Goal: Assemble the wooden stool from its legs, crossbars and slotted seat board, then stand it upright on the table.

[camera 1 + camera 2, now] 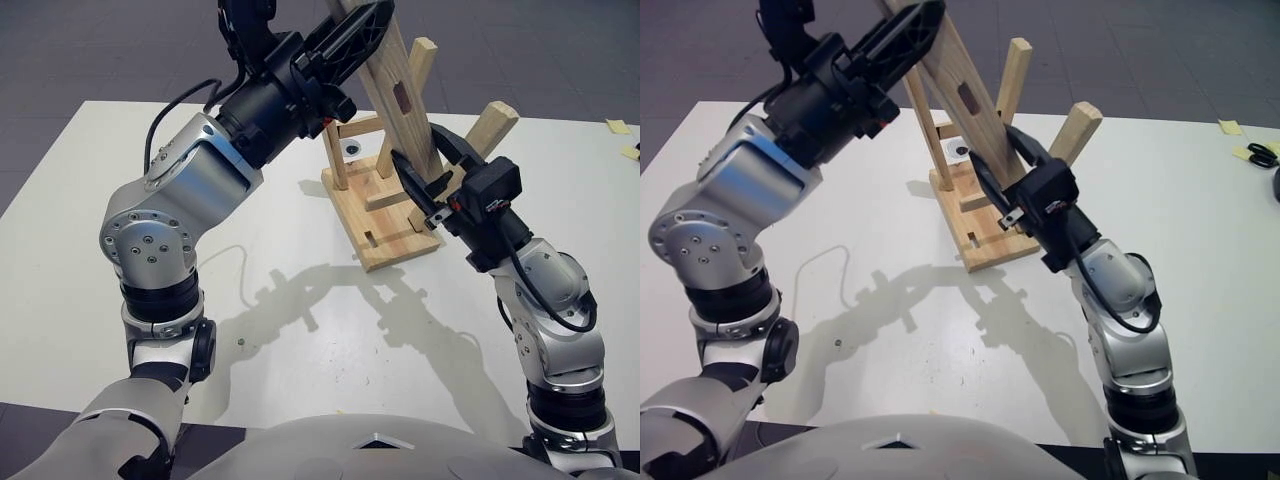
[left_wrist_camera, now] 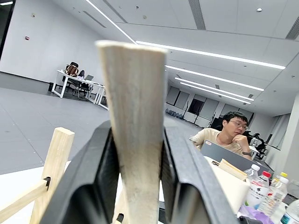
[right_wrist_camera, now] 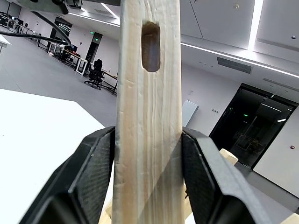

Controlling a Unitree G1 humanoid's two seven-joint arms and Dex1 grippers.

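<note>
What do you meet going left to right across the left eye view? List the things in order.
Dark speck → left claw, gripping the slotted leg → right claw, lower on that leg → yellow notes.

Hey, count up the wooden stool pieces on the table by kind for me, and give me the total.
Legs: 4, counting the slotted leg held by the left gripper and the right gripper
Crossbars: 2 that I can make out
Seat board: 1
Total: 7
</note>
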